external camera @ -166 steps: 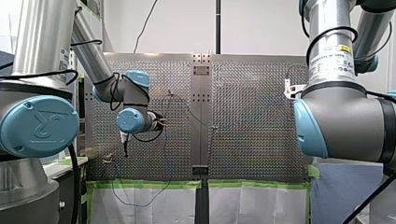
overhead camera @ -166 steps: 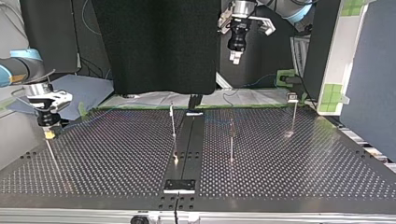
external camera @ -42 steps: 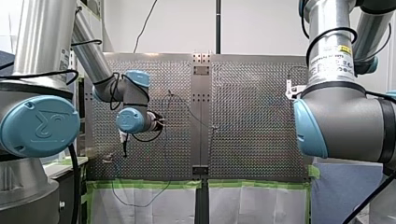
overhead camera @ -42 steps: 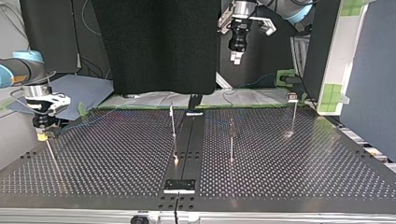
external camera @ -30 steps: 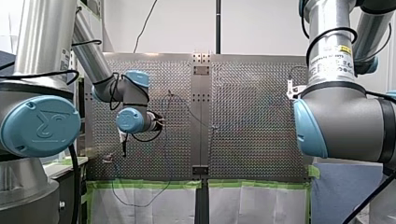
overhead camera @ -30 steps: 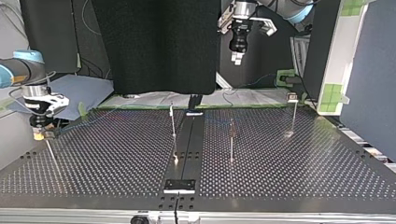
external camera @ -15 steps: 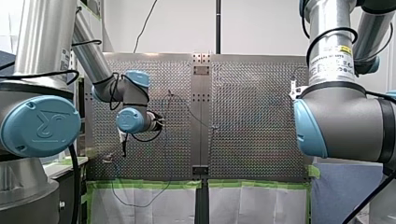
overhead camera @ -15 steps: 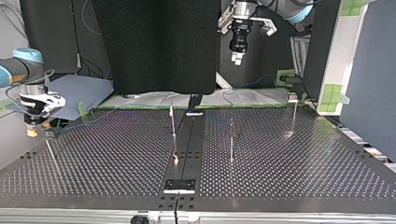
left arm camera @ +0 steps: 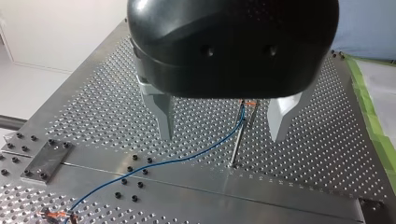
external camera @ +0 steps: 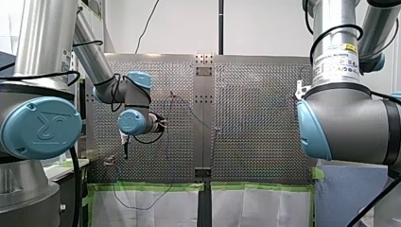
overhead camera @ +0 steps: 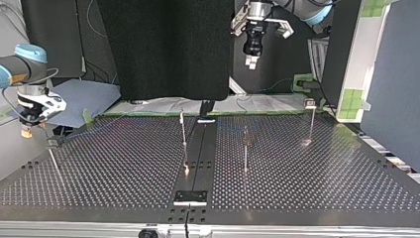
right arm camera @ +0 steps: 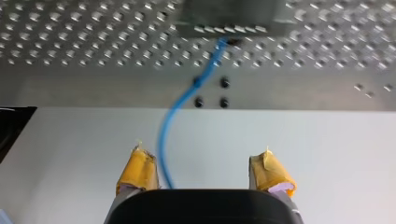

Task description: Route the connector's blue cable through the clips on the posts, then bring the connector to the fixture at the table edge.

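Now the blue cable ends at the grey block on the table edge, so the plug seems home; my right gripper, fingers apart and empty, should just back off without snagging it. My left gripper hangs, fingers apart, above the holey metal table, black curtain behind.

One grey perforated metal tabletop was there, with one smooth dark strip along its middle. In the top view I counted four thin upright metal posts. There was one thin blue cable. Two grey robot arms were in view, so there were two grippers: my left arm's black gripper with two metal fingers, and my right arm's gripper with two yellow-padded fingers. That made four fingers in all.
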Controlling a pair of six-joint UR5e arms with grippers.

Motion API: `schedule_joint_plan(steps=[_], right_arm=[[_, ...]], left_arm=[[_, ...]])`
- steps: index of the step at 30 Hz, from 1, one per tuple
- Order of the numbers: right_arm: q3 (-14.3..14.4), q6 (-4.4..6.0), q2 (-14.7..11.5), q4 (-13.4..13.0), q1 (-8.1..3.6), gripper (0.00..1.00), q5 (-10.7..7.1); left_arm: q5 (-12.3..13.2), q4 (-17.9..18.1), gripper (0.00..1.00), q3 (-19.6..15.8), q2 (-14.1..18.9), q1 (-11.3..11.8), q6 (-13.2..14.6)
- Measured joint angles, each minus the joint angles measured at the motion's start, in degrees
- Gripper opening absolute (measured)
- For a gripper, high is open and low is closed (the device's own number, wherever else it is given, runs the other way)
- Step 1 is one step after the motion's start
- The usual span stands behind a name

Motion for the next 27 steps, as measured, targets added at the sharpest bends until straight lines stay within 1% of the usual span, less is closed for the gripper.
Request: schedule_joint_plan(steps=[1, 3, 4, 6, 9, 10, 13, 16, 19, 21, 22, 24, 27], right_arm=[[0.6, 0.45, -0.6, -0.5, 0.16, 0.98, 0.60], [1.4, 0.76, -1.4, -1.4, 0.48, 0.98, 1.44], [2.0, 0.84, -2.0, -2.0, 0.75, 0.98, 1.92], [3.0, 0.66, -3.0, -2.9, 1.38, 0.98, 2.51], [4.6, -0.20, -4.6, -4.5, 2.77, 0.98, 3.79], [5.2, -0.62, -5.2, -5.2, 3.37, 0.98, 4.35], [6.7, -1.63, -6.6, -6.2, 4.77, 0.98, 5.73], [8.0, -2.06, -8.0, -5.9, 6.12, 0.98, 7.06], [9.4, -2.22, -9.7, -5.5, 7.77, 0.98, 8.71], [9.8, -2.23, -10.5, -5.3, 8.66, 0.98, 9.60], [10.0, -2.25, -11.0, -5.2, 9.29, 0.98, 10.22], [10.1, -2.36, -11.5, -4.9, 10.18, 0.98, 11.13], [10.2, -2.87, -11.7, -4.2, 11.64, 0.98, 12.59]], left_arm=[[0.0, 0.0, 1.00, 0.0, 0.0, 0.0, 0.0], [0.0, 0.1, 1.00, 0.0, 0.0, 0.0, -0.1], [0.0, 0.1, 1.00, 0.0, 0.0, 0.0, -0.1], [0.0, 0.1, 1.00, 0.0, 0.0, 0.0, -0.1], [0.0, 0.1, 1.00, 0.0, 0.0, 0.0, -0.2], [0.1, 0.1, 1.00, 0.0, 0.0, 0.0, -0.2], [0.1, 0.1, 1.00, 0.0, 0.0, 0.0, -0.3], [0.1, 0.0, 1.00, 0.0, 0.0, 0.0, -0.5], [0.1, -0.1, 1.00, 0.0, 0.0, 0.0, -0.8], [0.1, -0.1, 1.00, 0.0, 0.0, 0.0, -0.8], [0.1, -0.1, 1.00, 0.0, 0.0, 0.0, -0.9], [0.1, -0.2, 1.00, 0.0, 0.0, -0.1, -0.9], [0.1, -0.2, 1.00, 0.0, 0.0, -0.1, -0.9]])
